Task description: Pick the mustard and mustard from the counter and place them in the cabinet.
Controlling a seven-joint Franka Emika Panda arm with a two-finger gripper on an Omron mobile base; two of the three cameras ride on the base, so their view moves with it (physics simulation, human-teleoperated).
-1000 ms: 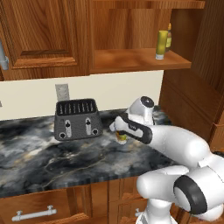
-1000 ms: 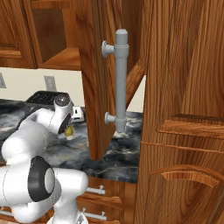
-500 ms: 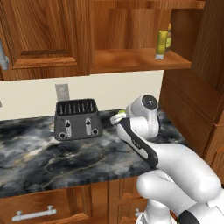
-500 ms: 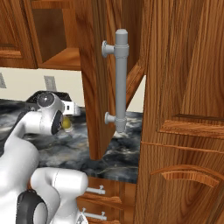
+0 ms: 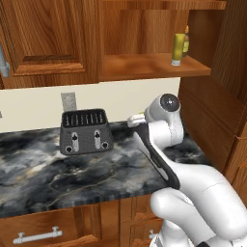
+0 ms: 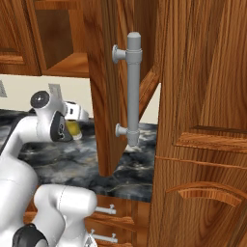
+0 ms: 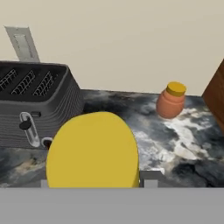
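The white arm's two-finger gripper [image 7: 94, 186] is clenched around a small yellow mustard squeeze bottle [image 7: 92, 151], held above the black-and-grey marble counter [image 5: 72, 173] beside the dark slotted toaster [image 5: 85, 130].

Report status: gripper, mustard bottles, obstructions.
Gripper shut on yellow mustard squeeze bottle, above marble counter. Second yellow bottle on cabinet shelf. Black toaster alongside.

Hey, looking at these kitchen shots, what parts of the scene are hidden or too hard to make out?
- Held mustard bottle: hand view shows just its yellow end; label and cap hidden, lower part hidden behind the grey gripper body.
- Gripper: right base view, the wrist covers the fingers.
- Bottle in the cabinet: left base view, too small to read its label.
- Toaster: hand view, left side cut off, front partly behind the bottle.
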